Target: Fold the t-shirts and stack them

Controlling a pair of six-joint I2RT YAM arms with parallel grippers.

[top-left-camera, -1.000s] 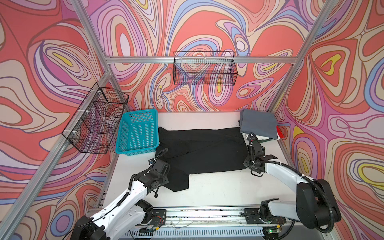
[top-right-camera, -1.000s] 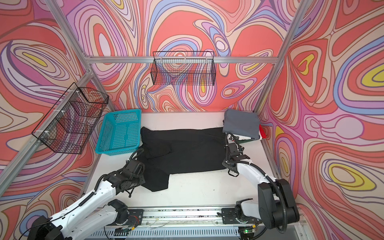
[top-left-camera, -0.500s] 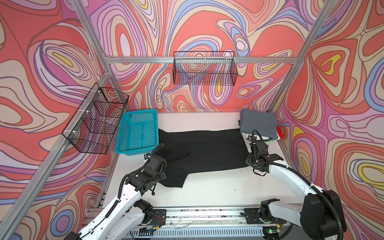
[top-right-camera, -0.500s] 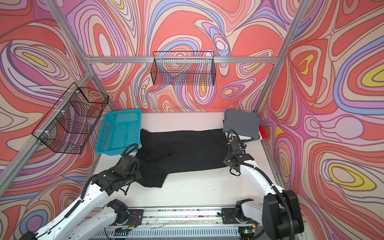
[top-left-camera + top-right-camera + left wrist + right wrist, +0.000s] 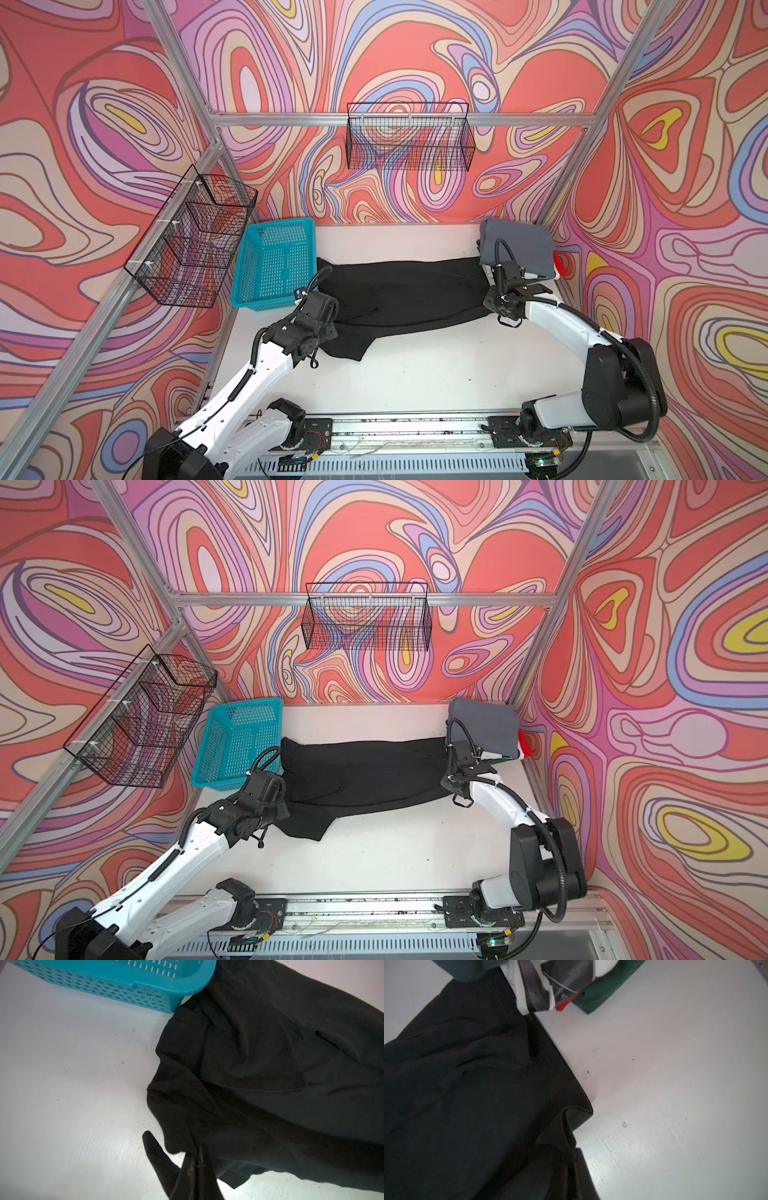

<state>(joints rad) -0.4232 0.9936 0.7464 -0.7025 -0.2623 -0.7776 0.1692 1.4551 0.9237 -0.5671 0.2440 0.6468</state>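
- Tabletop: white, and it carries everything noted below.
- Black t-shirt: you have it spread, wrinkled, across the middle of the tabletop in both top views. One sleeve flap juts toward the near edge on the left.
- Turquoise basket: far left. In the left wrist view its corner touches the black t-shirt's edge.
- Folded stack, far right corner: grey t-shirt on top. In the right wrist view the edges of a white t-shirt, a red t-shirt and a dark green t-shirt show beneath it. The black t-shirt's far right corner runs up against this stack.
- Left end effector: clenched on the black t-shirt's left edge, near the basket. The cloth bunches into the closed fingers.
- Right end effector: clenched on the black t-shirt's right hem, just in front of the stack. The hem puckers where it is pinched.
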